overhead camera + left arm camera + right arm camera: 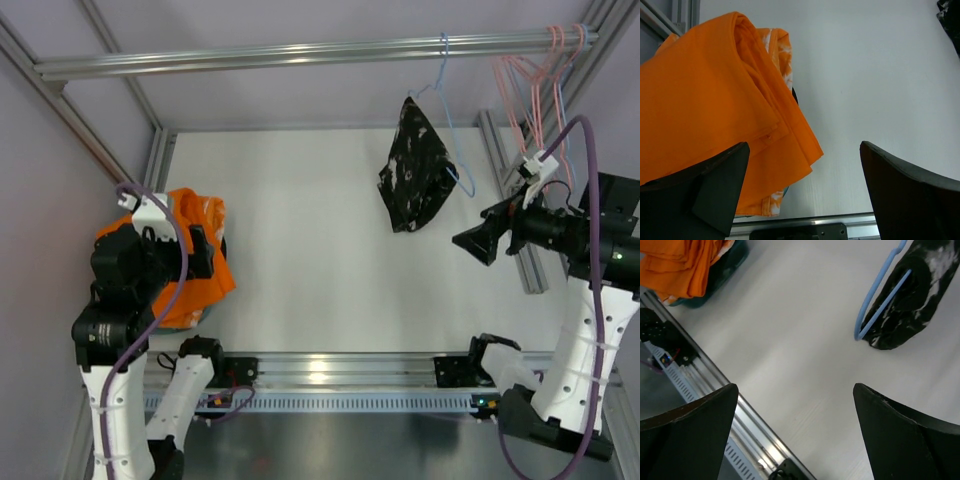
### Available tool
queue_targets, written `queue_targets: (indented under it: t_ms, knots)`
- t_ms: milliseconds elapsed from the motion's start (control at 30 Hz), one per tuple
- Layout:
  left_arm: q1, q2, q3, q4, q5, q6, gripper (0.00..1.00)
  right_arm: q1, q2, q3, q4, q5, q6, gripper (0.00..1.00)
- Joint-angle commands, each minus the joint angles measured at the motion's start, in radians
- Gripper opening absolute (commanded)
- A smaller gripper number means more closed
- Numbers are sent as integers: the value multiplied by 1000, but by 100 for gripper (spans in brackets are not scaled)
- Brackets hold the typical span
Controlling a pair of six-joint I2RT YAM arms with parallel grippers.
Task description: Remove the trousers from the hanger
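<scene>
The bright orange trousers [715,100] lie folded on top of a pile at the table's left side [215,282], also showing in the right wrist view [675,265]. Thin pale pink hangers [530,95] hang bare on the rail at the top right. My left gripper [802,145] hovers over the trousers' near edge, open, with nothing between its fingers. My right gripper [472,241] is raised at the right, below the pink hangers, pointing left. It is open and empty [795,386].
A black white-speckled garment [415,170] hangs on a light blue hanger [447,100] from the metal rail [300,52]. Under the trousers lie an orange cloth with whitish patches [782,47] and a teal basket [732,262]. Aluminium frame posts stand at the sides.
</scene>
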Motion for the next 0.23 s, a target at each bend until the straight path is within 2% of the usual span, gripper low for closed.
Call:
queue_targets:
  t_ms: [0,100,200]
  knots:
    - [7,-21,23,-35,-16,14,98,59,-80,-73,-16,-37,73,100]
    - [7,-30,21,-36,-22,14,98,124,-138,-145,77,6,163,99]
    - [7,-33,34,-33,-2,14,98,176,-161,-161,92,29,202,99]
